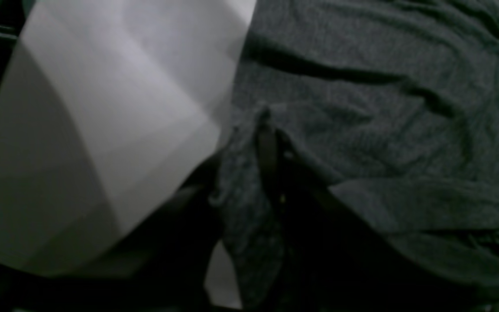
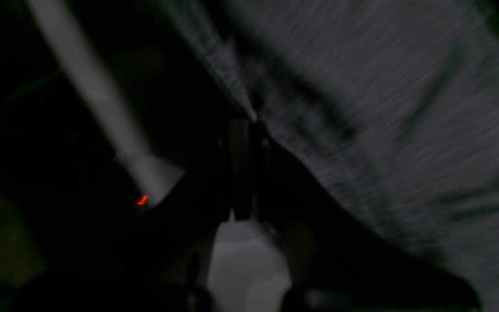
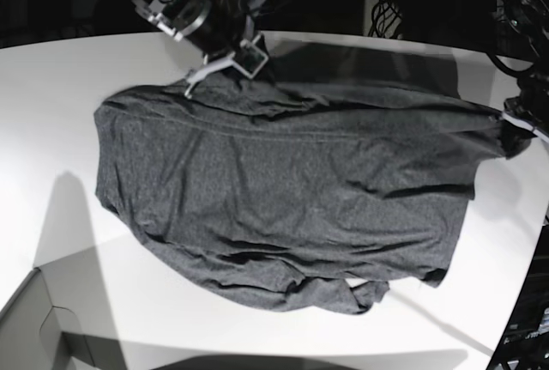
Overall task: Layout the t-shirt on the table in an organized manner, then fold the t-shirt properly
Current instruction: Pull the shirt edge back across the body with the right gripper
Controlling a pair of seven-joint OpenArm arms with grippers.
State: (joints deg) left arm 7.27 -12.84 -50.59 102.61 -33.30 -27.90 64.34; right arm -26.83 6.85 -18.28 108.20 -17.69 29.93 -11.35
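The dark grey t-shirt point(image 3: 283, 198) lies spread and wrinkled across the white table point(image 3: 51, 112), with its near edge bunched and folded under. At the table's right side, my left gripper point(image 3: 513, 125) holds the shirt's right end. In the left wrist view this gripper point(image 1: 269, 125) is shut on a pinched fold of the t-shirt point(image 1: 362, 108), beside bare table point(image 1: 102, 108). My right gripper point(image 3: 196, 85) sits at the shirt's far left edge. In the right wrist view its fingers point(image 2: 247, 121) are shut together on the hem of the t-shirt point(image 2: 383, 108), which is blurred.
A grey box corner point(image 3: 34, 327) juts in at the near left. Dark equipment and cables point(image 3: 386, 9) stand behind the table's far edge. The table's curved edge runs close along the right side, next to the left arm.
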